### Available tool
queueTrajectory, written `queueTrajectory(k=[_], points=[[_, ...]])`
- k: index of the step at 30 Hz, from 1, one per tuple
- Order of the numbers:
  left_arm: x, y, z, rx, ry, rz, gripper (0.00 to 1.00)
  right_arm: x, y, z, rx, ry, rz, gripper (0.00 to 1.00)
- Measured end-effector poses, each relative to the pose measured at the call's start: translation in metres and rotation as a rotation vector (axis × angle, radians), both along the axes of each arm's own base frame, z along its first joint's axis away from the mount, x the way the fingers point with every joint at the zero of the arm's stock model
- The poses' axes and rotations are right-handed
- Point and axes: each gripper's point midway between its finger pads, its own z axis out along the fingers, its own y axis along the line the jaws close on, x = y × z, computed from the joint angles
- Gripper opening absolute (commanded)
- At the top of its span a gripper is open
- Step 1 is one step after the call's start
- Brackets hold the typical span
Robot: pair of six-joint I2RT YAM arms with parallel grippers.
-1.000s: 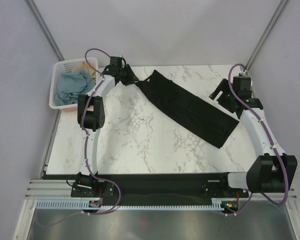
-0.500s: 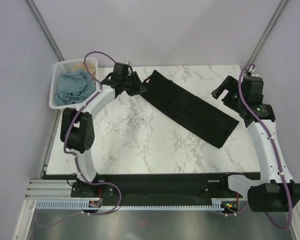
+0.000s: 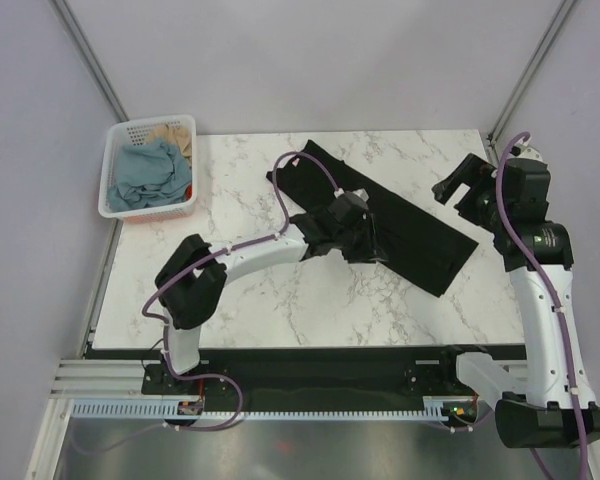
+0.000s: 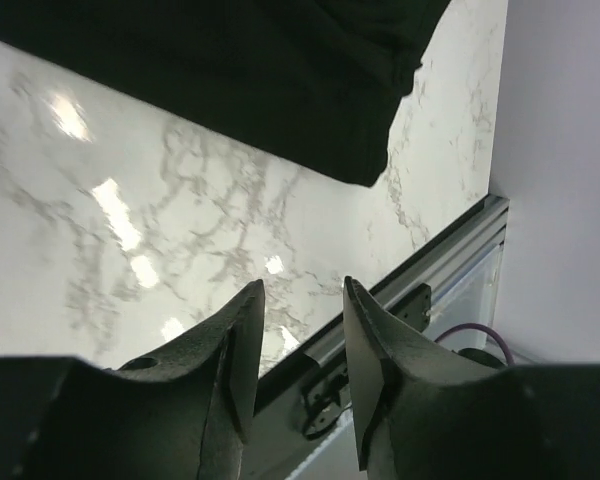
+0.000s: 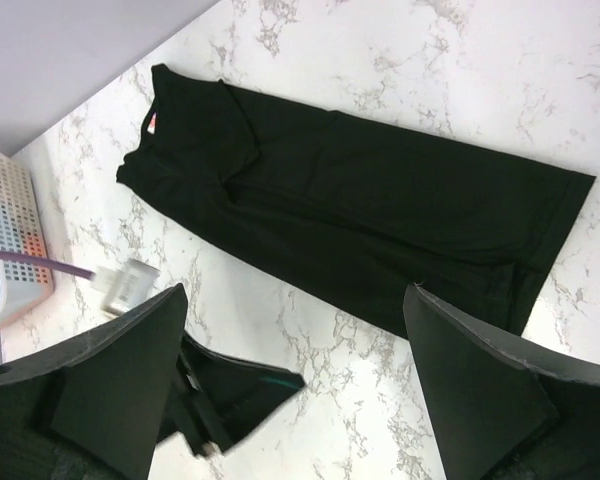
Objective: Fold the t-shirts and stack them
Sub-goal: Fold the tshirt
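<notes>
The black t-shirt [image 3: 420, 232] is laid on the marble table [image 3: 260, 300], folded lengthwise into a long strip that runs diagonally from the far middle of the table toward the near right. Its neck end, marked by a small pinkish label [image 5: 152, 122], is turned to the far left, and the hem end is turned to the near right

The left gripper [image 3: 375, 250] is reached across the middle of the strip. In its wrist view the fingers [image 4: 242, 340] are held a little apart with nothing between them; bare marble is seen in the gap, and the shirt's hem corner is seen beyond the tips, clear of them

The right gripper [image 3: 458, 180] is held up beside the strip's right end, its jaws spread wide and empty. From its wrist view the whole strip is seen below, reaching wider than the gap between the two fingers [image 5: 130, 370] and untouched by them

A dusty blue t-shirt [image 3: 145, 170] and a tan t-shirt [image 3: 175, 135] are bundled in the white slotted basket [image 3: 115, 195] at the table's far left corner, well apart from both grippers
</notes>
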Motion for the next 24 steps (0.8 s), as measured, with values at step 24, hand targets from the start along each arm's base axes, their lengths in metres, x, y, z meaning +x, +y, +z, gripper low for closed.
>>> queueTrajectory(k=[24], points=[[-0.011,-0.087,-0.072,-0.043,0.280,0.320,0.38,-0.030,-0.018,0.034,-0.007,-0.049,-0.129,0.97]])
